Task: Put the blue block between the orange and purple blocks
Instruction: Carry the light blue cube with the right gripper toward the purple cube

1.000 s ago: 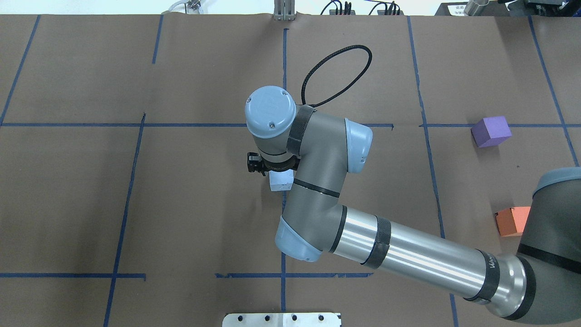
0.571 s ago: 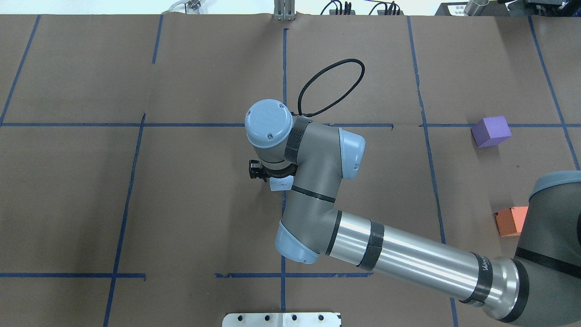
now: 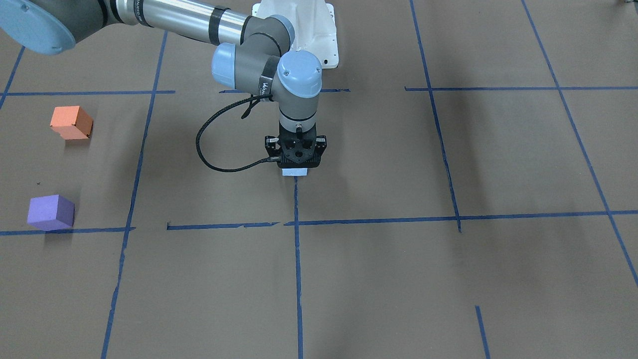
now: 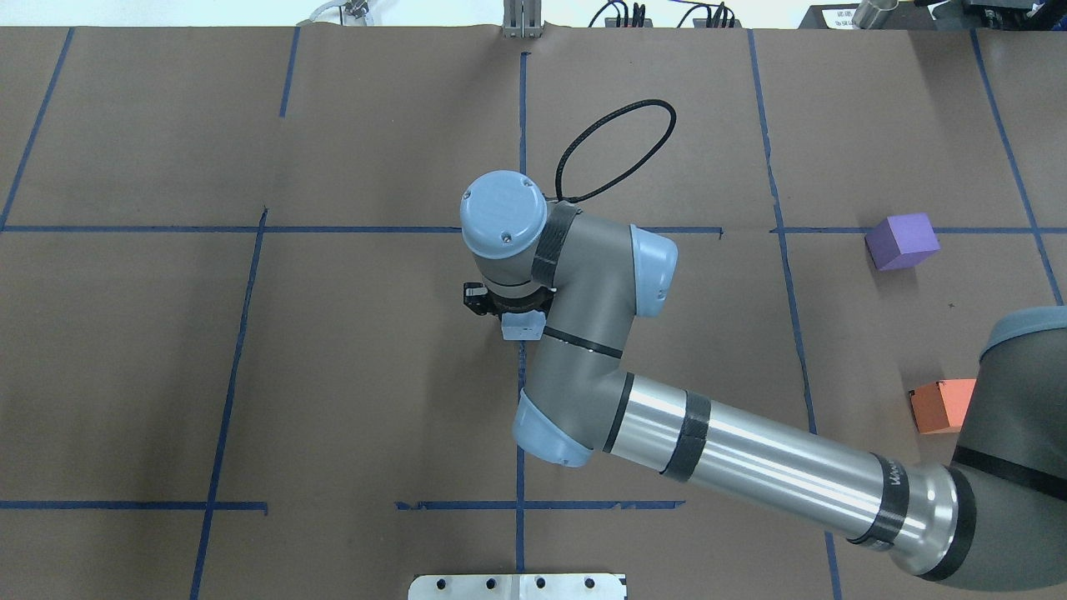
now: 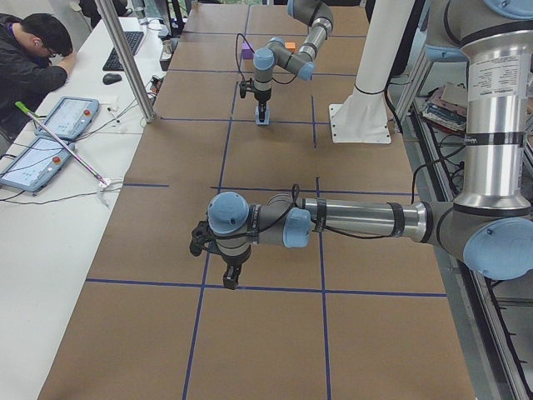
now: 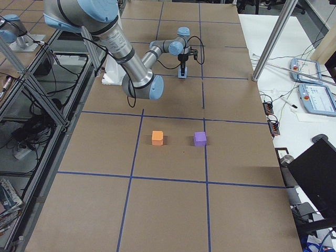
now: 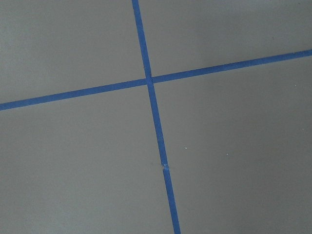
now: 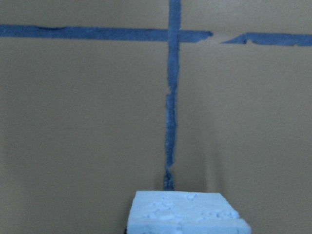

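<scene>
Right tool (image 3: 295,167) clamps blue block (image 3: 294,172) mid-table: grasp step. Next, you carry it between orange block (image 3: 71,122) and purple block (image 3: 50,212).

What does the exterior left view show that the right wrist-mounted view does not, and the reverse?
Only exterior left: the left gripper, the purple block, the orange block and a seated operator. Only right wrist-mounted: the rough, pitted face of the blue block. Both: the blue block and blue tape lines.

Robotics lab — taped, paper-covered table (image 4: 375,375), operator (image 5: 37,54) at desk (image 5: 42,250), teach pendants (image 5: 67,117)
</scene>
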